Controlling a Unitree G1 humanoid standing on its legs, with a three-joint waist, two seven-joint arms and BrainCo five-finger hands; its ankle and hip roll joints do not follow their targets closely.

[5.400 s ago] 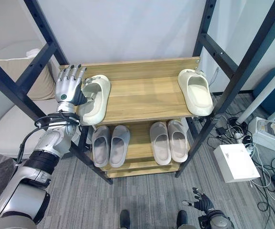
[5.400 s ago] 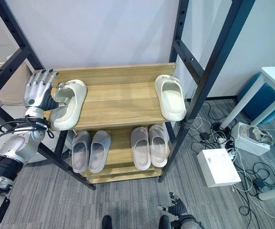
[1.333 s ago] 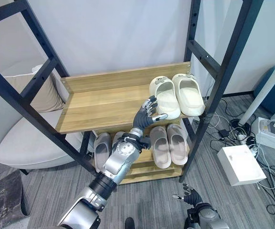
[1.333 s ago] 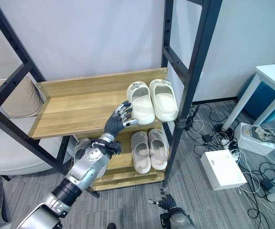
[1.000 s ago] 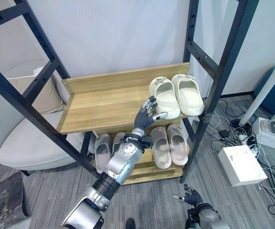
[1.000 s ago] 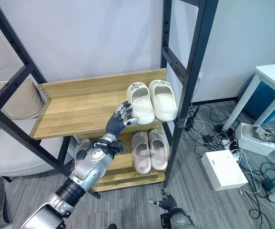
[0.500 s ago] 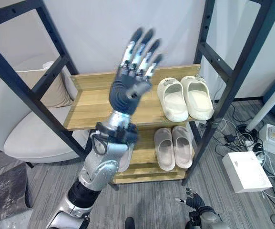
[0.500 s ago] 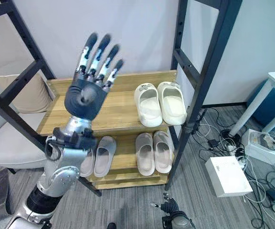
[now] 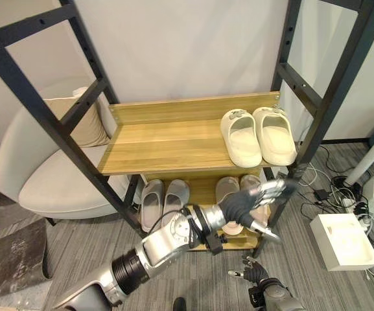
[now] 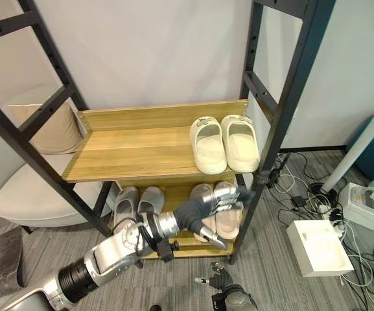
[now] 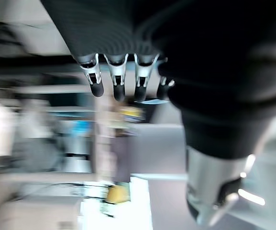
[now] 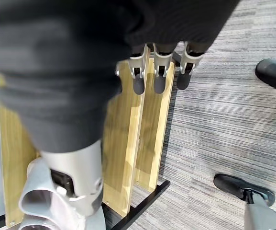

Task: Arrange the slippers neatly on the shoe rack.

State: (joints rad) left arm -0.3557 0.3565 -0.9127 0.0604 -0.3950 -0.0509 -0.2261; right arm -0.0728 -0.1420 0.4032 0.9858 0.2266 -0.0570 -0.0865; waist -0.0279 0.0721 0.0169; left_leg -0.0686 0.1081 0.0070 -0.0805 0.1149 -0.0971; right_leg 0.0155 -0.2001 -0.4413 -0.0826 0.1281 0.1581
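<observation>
Shoe rack [image 9: 174, 139]: the two cream slippers [image 9: 258, 135] lie side by side, touching, at the right end of its upper shelf. Two grey pairs [image 9: 163, 201] lie on its lower shelf, one under the left half, one under the right.

Left hand [image 9: 246, 203]: the arm reaches across in front of the rack's lower shelf, hand level with the right grey pair, fingers extended and loosely spread, holding nothing.

Right hand [image 9: 253, 271]: low, in front of the rack's base near the grey carpet [image 12: 224, 110], fingers relaxed and empty.

A cushioned chair [image 9: 50, 178] stands to the rack's left.
</observation>
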